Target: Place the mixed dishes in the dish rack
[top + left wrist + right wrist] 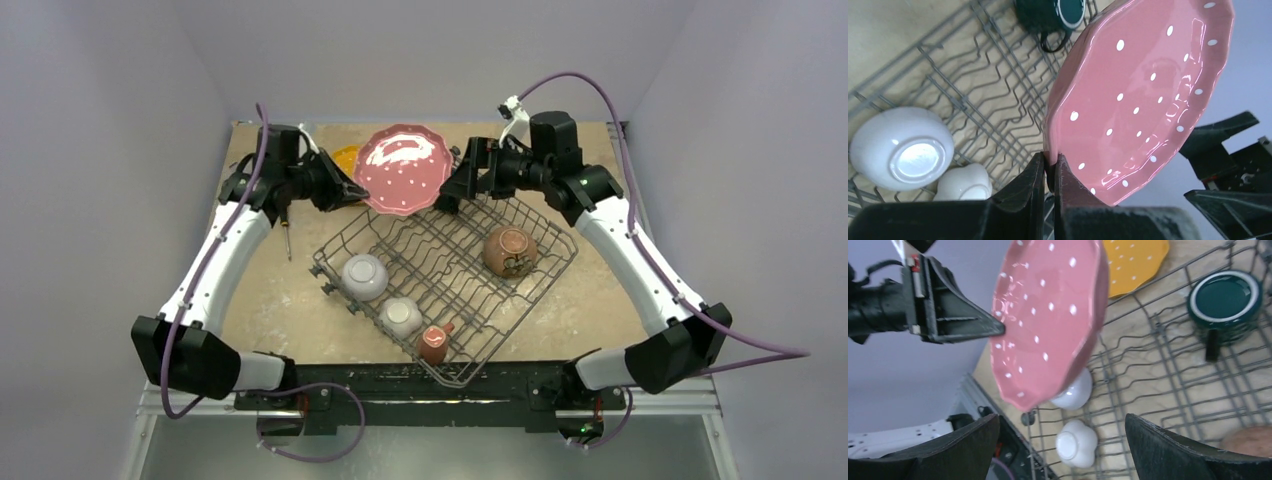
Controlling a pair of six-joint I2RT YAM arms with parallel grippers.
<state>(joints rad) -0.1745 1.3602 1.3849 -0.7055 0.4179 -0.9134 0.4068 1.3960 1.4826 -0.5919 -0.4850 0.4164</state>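
My left gripper (352,191) is shut on the rim of the pink white-dotted plate (403,168), holding it tilted on edge above the far corner of the dish rack (452,262). In the left wrist view the jaws (1049,167) pinch the plate's (1143,100) lower edge. My right gripper (446,194) is open and empty just right of the plate (1048,315). In the rack sit a white bowl (364,277), a small floral bowl (401,317), a red-and-white mug (434,343), a brown bowl (509,250) and a dark teal mug (1225,297). The yellow plate (346,157) lies behind the rack.
A screwdriver (286,235) lies on the table left of the rack, under my left arm. The rack sits diagonally, its near corner at the table's front edge. Grey walls close in on the left, right and back.
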